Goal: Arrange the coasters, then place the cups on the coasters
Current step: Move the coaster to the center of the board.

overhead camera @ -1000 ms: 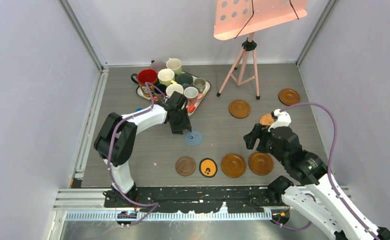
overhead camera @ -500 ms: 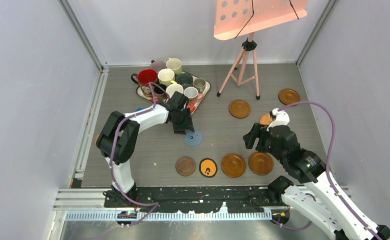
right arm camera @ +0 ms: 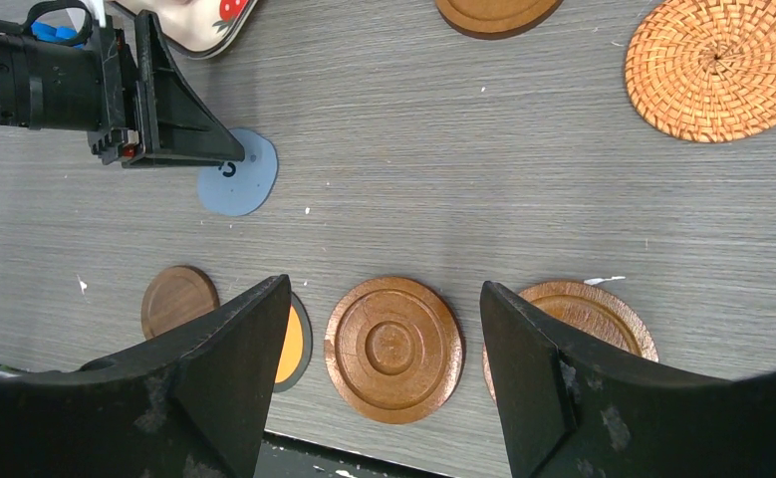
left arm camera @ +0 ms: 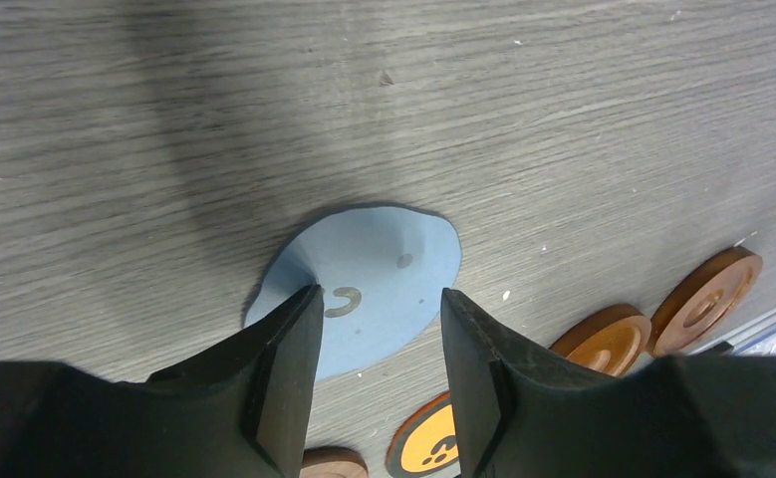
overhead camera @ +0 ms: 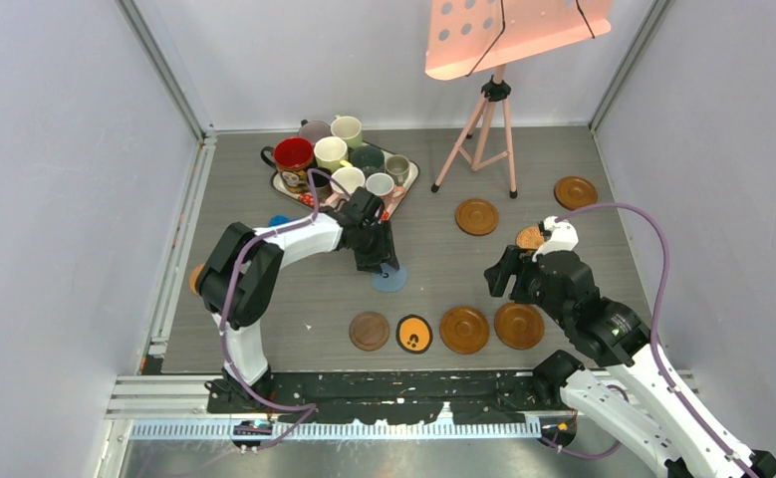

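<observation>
The thin blue coaster (overhead camera: 393,281) lies flat on the grey table, and my left gripper (overhead camera: 378,261) stands on its far-left edge. In the left wrist view the jaws are open over the blue coaster (left arm camera: 379,269); one fingertip (left arm camera: 299,309) presses on it, and the disc creases there. My right gripper (right arm camera: 384,289) hovers open above a glossy brown coaster (right arm camera: 393,349). That one lies in a near row with a dark wood coaster (overhead camera: 370,331), a black one with an orange centre (overhead camera: 414,334) and another brown one (overhead camera: 519,326). The cups (overhead camera: 332,152) crowd together at the back.
The cups stand on a strawberry-print tray (overhead camera: 395,204). More brown coasters (overhead camera: 477,216) (overhead camera: 575,192) and a woven orange one (right arm camera: 717,65) lie at the right. A pink stand on a tripod (overhead camera: 485,124) rises at the back. A small blue toy (overhead camera: 279,220) sits behind the left arm.
My left gripper has slid right and a little nearer, and the blue coaster has shifted with it. The right gripper has barely moved.
</observation>
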